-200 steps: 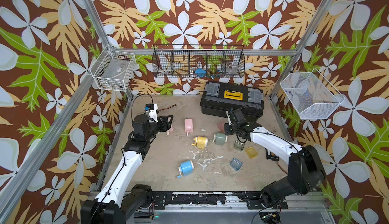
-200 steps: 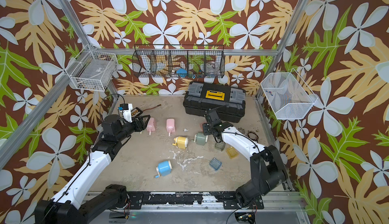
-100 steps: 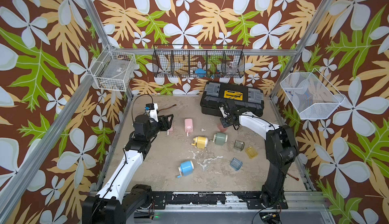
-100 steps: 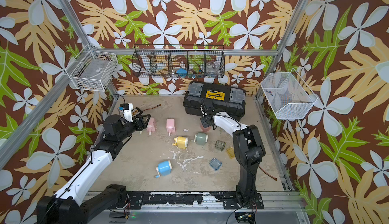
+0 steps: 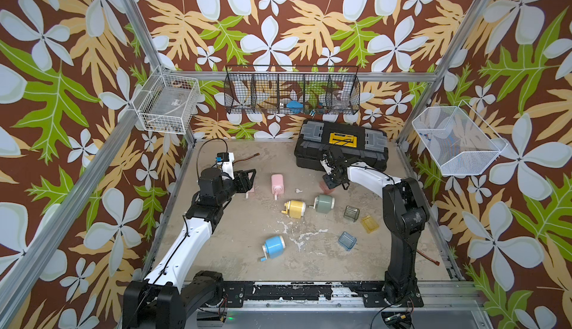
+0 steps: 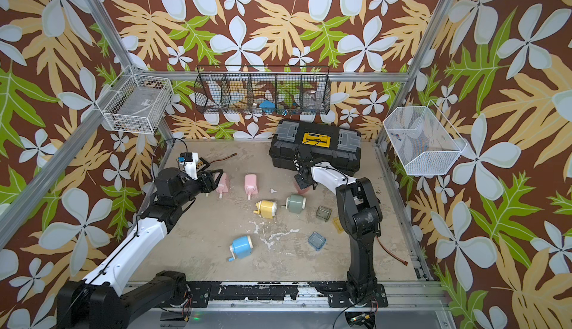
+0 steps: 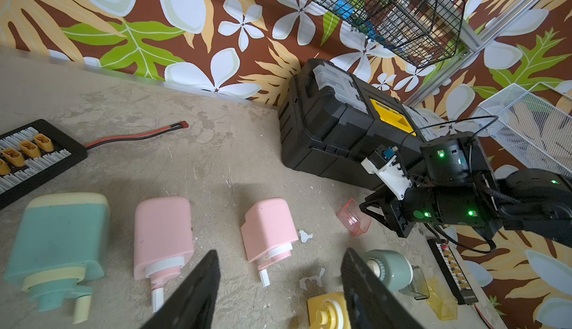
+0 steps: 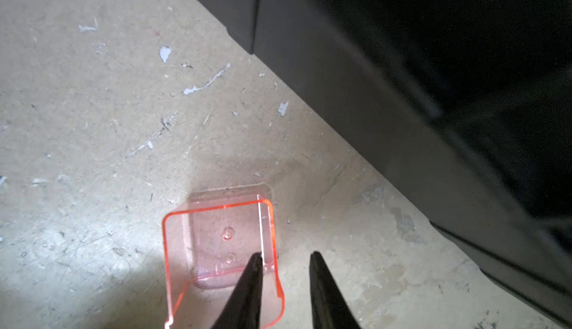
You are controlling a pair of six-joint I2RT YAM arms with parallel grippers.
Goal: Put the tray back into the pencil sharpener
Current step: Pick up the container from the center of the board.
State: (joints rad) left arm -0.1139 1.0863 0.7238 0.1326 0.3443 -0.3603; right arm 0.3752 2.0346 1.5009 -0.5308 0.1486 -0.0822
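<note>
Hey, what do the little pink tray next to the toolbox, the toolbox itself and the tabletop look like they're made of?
Pink tray: likely clear tinted plastic, glossy; what lies beneath shows through it and its edges glow.
Toolbox: looks like matte black moulded plastic, with a yellow latch.
Tabletop: a beige, matte, scratched board with white flecks; the exact material is unclear.

Both top views were evenly, softly lit and sharp. The right wrist view was dimmer, the toolbox [image 8: 433, 95] a blurred dark mass, with a bright patch of light beside the pink tray [image 8: 216, 244].
</note>
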